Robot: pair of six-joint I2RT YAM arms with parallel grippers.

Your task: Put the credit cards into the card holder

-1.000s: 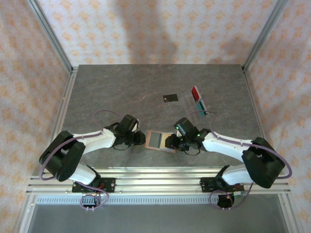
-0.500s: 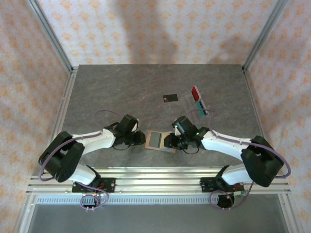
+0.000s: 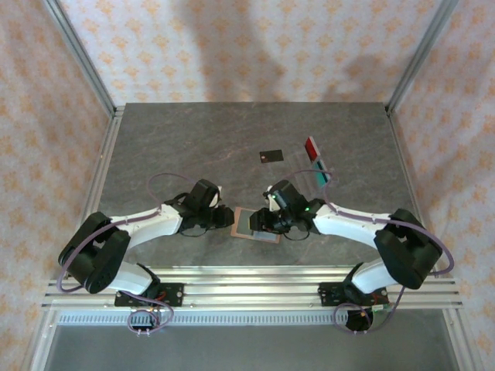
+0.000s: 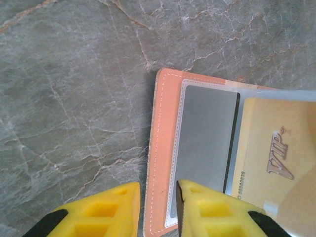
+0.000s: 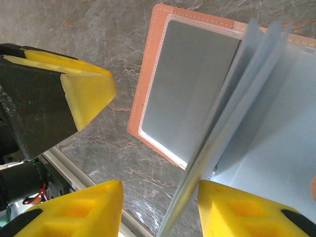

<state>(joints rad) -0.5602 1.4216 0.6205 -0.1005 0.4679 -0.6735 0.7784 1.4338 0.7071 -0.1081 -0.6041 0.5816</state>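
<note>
The card holder (image 3: pixel 249 224) lies open and flat on the grey marbled table (image 3: pixel 178 147), near the front edge between the two arms. The black card (image 3: pixel 271 156) lies flat on the table at about 12 o'clock from the holder, well apart from it. The red card (image 3: pixel 312 145) and the teal card (image 3: pixel 321 171) sit tilted in a clear stand (image 3: pixel 304 160) at about 1 to 2 o'clock, farther off. Both grippers crowd the holder from either side. The left gripper (image 3: pixel 226 219) is low at the holder's 9 o'clock edge. In the left wrist view its yellow fingers (image 4: pixel 212 210) stand a narrow gap apart, straddling the stitched orange border and clenching nothing. Whether a pad touches the holder cannot be told. A gold card (image 4: pixel 276 148) marked VIP sits in a sleeve at 3 o'clock of that border. The right gripper (image 3: pixel 261 222) is at the holder's 3 o'clock side, its fingers (image 5: pixel 74 212) part open. The holder's clear sleeves (image 5: pixel 256 89) stand up edge-on between those fingers and leave the holder's far half in view. The nearest leaf runs just beside one finger, and contact there is unclear.
</note>
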